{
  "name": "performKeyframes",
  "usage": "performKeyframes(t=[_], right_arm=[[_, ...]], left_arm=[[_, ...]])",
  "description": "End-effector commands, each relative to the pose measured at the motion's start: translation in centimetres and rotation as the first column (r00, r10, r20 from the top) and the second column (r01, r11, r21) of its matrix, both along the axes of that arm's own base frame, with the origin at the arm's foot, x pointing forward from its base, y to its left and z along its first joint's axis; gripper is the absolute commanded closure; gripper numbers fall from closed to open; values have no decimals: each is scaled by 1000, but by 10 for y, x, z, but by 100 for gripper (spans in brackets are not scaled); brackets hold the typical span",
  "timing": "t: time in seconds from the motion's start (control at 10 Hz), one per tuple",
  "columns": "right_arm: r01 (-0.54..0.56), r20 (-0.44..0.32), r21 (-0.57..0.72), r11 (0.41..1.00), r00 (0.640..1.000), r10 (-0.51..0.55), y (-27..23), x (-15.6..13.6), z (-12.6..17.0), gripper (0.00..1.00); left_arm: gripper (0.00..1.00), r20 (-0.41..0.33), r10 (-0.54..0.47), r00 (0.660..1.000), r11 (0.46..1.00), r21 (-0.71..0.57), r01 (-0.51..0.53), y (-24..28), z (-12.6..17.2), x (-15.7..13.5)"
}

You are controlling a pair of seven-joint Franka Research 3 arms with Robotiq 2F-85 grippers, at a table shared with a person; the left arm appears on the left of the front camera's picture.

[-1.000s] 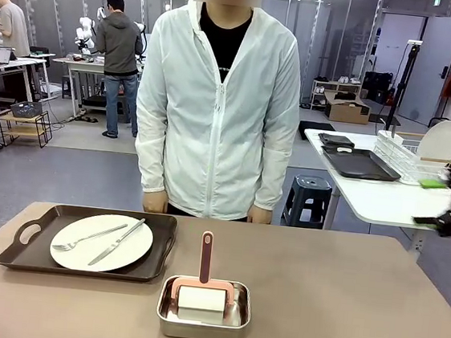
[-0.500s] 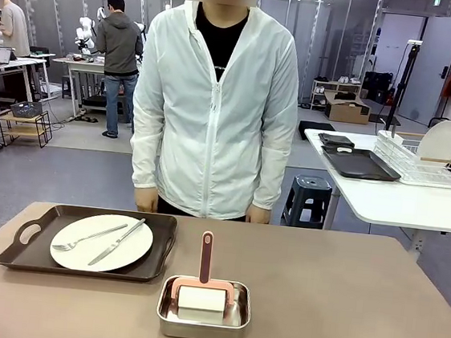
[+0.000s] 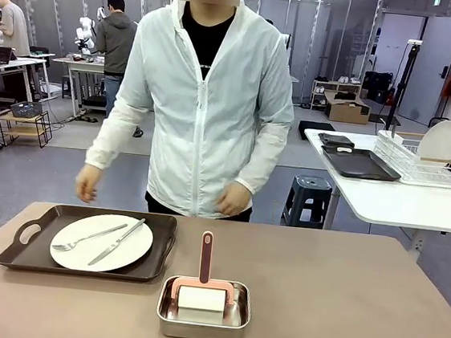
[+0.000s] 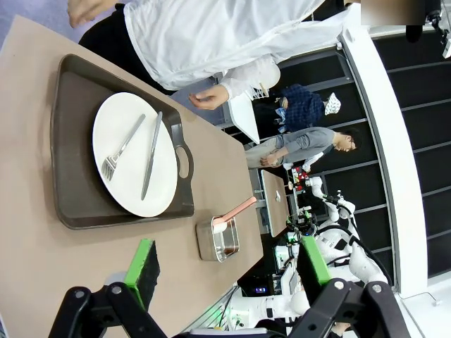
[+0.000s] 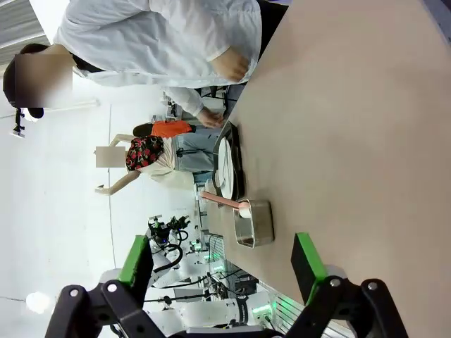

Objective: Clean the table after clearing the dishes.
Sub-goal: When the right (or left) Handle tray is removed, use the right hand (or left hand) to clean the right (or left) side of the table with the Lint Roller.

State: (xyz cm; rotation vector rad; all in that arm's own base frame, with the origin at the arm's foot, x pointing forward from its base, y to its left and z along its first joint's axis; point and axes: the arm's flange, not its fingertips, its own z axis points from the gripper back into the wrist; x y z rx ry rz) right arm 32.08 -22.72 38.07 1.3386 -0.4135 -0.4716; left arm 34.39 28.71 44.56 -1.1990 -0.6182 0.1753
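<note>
Moved: since a second earlier the person (image 3: 203, 110) had leaned toward the picture's left, and the right hand (image 3: 88, 183) had swung out from the body to hang above the tray's far left corner. Plate, cutlery and pan lay as before.
Table: the tan table (image 3: 356, 304) filled the lower half of the front view, its near edge cut off by the frame's bottom.
Dishes: a dark brown tray (image 3: 38, 258) sat at lower left on the table. It bore a white plate (image 3: 90, 226) with a fork (image 3: 89, 236) and a knife (image 3: 118, 242) slanted side by side.
Pan: a steel pan (image 3: 201, 328) stood at lower centre, just beside the tray's near right corner; the left wrist view showed a small gap between them.
Roller: a white roller (image 3: 202, 299) lay in the pan, its pink handle (image 3: 206, 256) pointing toward the person. Its lower edge showed above the pan's near rim.
Hands: the right hand was loosely curled and empty. The left hand (image 3: 230, 200), at mid-frame before the jacket hem, was curled with nothing seen in it.
Left gripper (image 4: 227, 253): jaws spread wide, nothing between them, above the table; finger bases cut off at the bottom edge.
Right gripper (image 5: 220, 257): likewise spread and empty. From its view the plate was edge-on and the cutlery could not be made out.
Background: a white table (image 3: 383, 206) with a wire rack (image 3: 408, 160) stood at right.
</note>
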Motion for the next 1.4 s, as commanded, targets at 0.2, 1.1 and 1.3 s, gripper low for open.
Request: performKeyframes(t=[0.2, 1.1, 1.3], right_arm=[[-28, 4, -8, 1000, 1000, 28, 1, 11, 5, 0], [-28, 4, -8, 1000, 1000, 28, 1, 11, 5, 0], [-28, 4, -8, 1000, 1000, 28, 1, 11, 5, 0]], left_arm=[[0, 10, 1, 1000, 1000, -9, 0, 1, 2, -2], [0, 10, 1, 1000, 1000, -9, 0, 1, 2, -2], [0, 10, 1, 1000, 1000, -9, 0, 1, 2, -2]])
